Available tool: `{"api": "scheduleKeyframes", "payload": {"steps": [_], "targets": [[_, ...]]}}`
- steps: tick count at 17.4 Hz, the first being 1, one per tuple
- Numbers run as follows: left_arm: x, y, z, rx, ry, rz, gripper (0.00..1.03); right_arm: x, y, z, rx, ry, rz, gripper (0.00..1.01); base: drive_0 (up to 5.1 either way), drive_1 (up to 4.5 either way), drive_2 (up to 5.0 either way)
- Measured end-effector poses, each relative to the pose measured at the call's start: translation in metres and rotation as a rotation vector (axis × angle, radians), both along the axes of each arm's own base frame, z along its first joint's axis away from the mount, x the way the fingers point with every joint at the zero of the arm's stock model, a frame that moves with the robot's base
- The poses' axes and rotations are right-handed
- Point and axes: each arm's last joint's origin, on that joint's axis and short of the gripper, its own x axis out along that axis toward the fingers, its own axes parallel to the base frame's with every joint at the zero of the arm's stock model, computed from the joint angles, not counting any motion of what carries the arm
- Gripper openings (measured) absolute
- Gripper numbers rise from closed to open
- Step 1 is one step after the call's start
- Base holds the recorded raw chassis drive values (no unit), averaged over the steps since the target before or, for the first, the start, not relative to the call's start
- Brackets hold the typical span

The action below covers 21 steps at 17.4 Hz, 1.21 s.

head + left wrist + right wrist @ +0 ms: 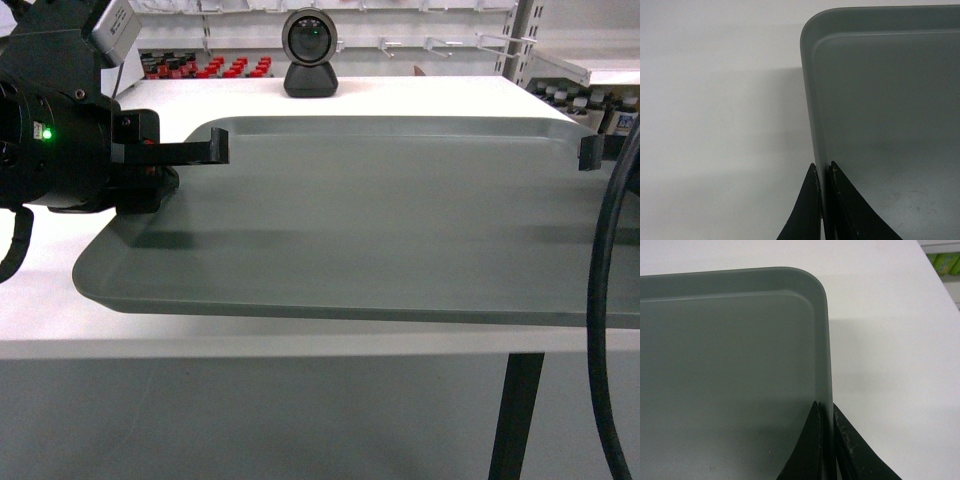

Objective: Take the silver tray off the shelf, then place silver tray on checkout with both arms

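Observation:
The silver tray (380, 230) is a dull grey rectangle with rounded corners, held level over the white checkout (420, 95). My left gripper (215, 150) is shut on the tray's left rim, one finger inside the rim and one outside (823, 167). My right gripper (590, 152) is shut on the right rim in the same way (826, 407). Both wrist views show a far corner of the tray (890, 125) (730, 370) with bare counter (715, 125) (890, 365) beside it and a soft shadow along the rim. The tray is held up off the counter.
A black dome-shaped scanner (310, 55) stands at the counter's far edge, behind the tray. White store shelves with red-capped bottles (200, 68) lie beyond. A thick black cable (605, 300) hangs at the right, and a dark counter leg (515, 415) shows below.

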Motion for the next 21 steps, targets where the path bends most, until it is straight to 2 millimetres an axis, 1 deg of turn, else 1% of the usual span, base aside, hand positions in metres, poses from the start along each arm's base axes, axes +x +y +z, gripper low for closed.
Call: {"api": "scheduleKeyframes", "payload": {"steps": [3, 19, 20, 21], "targets": [[0.0001, -0.0002, 0.0002, -0.001, -0.003, 0.0, 0.03, 0.0002, -0.0001, 0.0002, 0.0, 0.001, 0.0, 0.03, 0.0, 4.24, -4.2], [0.0004, 0.0005, -0.0005, -0.001, 0.001, 0.0, 0.03, 0.0008, 0.0002, 0.0004, 0.001, -0.003, 0.001, 0.03, 0.0, 0.0, 0.0], [-0.0001, -0.0044, -0.0009, 0.07, 0.013, 0.088, 0.03, 0.004, -0.0042, -0.0024, 0.075, -0.115, 0.079, 0.03, 0.0, 0.0, 0.0], [0.002, -0.0071, 0.0004, 0.117, -0.009, 0.155, 0.03, 0.0086, -0.005, -0.004, 0.119, -0.154, 0.136, 0.02, 0.0, 0.0, 0.0]]}}
